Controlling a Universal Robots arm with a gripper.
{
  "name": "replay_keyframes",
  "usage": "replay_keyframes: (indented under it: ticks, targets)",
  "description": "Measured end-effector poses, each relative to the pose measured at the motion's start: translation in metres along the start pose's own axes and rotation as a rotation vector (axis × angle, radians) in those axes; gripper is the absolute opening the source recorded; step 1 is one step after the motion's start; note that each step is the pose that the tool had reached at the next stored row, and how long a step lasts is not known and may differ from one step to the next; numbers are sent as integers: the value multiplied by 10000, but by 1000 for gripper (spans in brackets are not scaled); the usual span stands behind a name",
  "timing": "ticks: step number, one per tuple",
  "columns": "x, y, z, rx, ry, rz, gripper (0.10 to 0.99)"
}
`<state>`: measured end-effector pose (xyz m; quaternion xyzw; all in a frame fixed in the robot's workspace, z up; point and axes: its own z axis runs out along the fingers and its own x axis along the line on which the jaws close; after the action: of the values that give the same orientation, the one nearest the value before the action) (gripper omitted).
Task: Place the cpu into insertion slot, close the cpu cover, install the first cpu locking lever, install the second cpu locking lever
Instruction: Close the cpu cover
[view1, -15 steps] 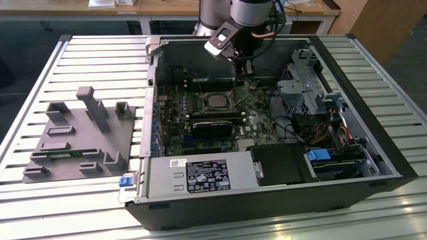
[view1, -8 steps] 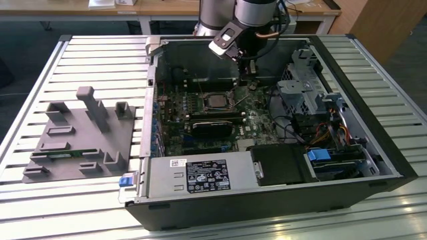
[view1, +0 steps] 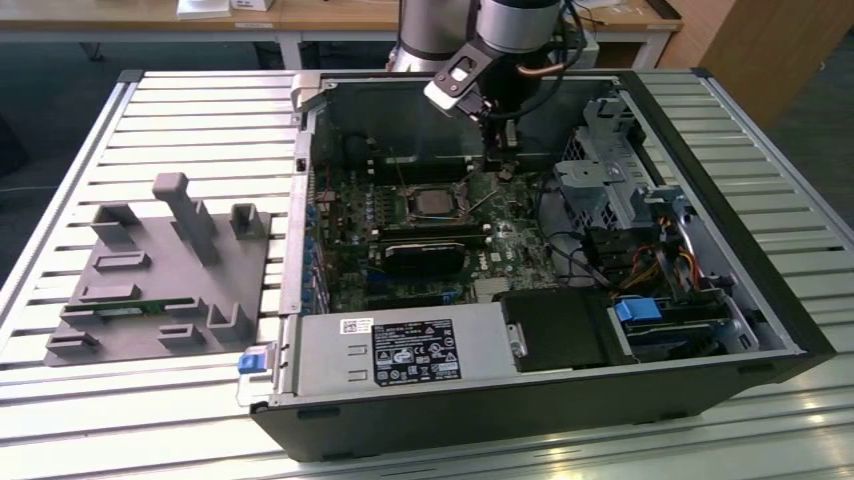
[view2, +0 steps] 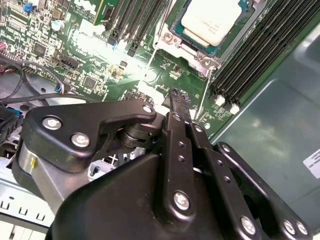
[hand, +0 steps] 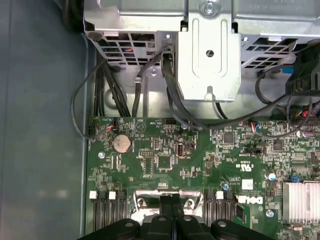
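Note:
The cpu (view2: 210, 17) lies flat with its pale silver top up inside the insertion slot (view1: 434, 203) on the green motherboard. The cpu cover (view2: 200, 59) lies down around it as a silver frame. Two thin wire levers stand beside the socket; one lever (view2: 202, 95) runs close past my fingertips. My gripper (view2: 176, 96) hangs just off the socket's edge, on the exterior view's right of the slot, with its black fingers pressed together and nothing seen between them. In the first wrist view the gripper (hand: 171, 201) sits over the socket's silver edge (hand: 147, 196).
The open computer case (view1: 747, 300) surrounds the board. A drive cage (view1: 601, 180) and black cables (hand: 100, 95) crowd one side. Black memory slots (view2: 250, 55) flank the socket. A grey fixture block (view1: 160, 270) sits on the slatted table at the exterior view's left.

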<state>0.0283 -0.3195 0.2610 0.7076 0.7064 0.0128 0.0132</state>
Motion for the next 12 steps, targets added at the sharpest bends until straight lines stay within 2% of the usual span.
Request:
replay_keyframes:
  ticks: [5, 12]
  targets:
    - [0, 53, 5, 23, 0, -1, 106]
    - [6, 167, 17, 66, -1, -1, 106]
